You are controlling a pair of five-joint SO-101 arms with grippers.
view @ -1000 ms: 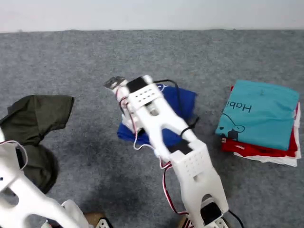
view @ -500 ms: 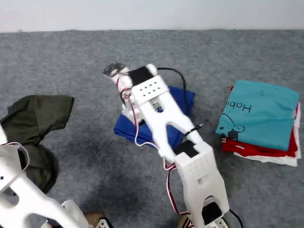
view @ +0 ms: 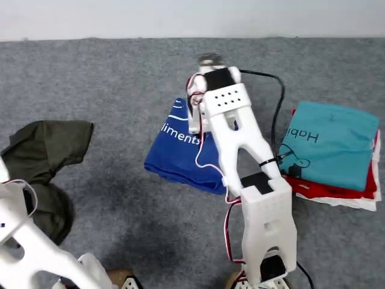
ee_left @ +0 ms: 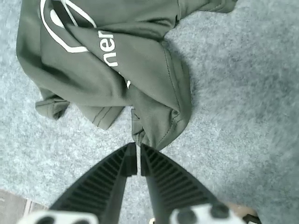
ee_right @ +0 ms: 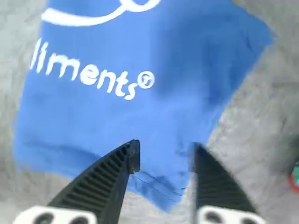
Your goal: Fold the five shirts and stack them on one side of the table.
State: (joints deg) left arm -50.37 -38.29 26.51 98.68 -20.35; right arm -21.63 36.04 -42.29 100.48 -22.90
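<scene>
Holds the right pincer (ee_right: 163,154) spread just over the folded blue shirt (view: 177,150) at mid counter (view: 108,78), beside the teal-topped stack (view: 331,144) at right. Holds the left pincer (ee_left: 138,149) pressed together at the crumpled olive shirt (ee_left: 117,70) hem, left.

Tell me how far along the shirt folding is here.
Done: teal shirt, red shirt and white shirt folded in a stack at one side. In progress: the blue shirt lies folded mid-table under the open right gripper, not yet stacked. Remaining: the olive shirt, crumpled, by the shut left gripper.
</scene>
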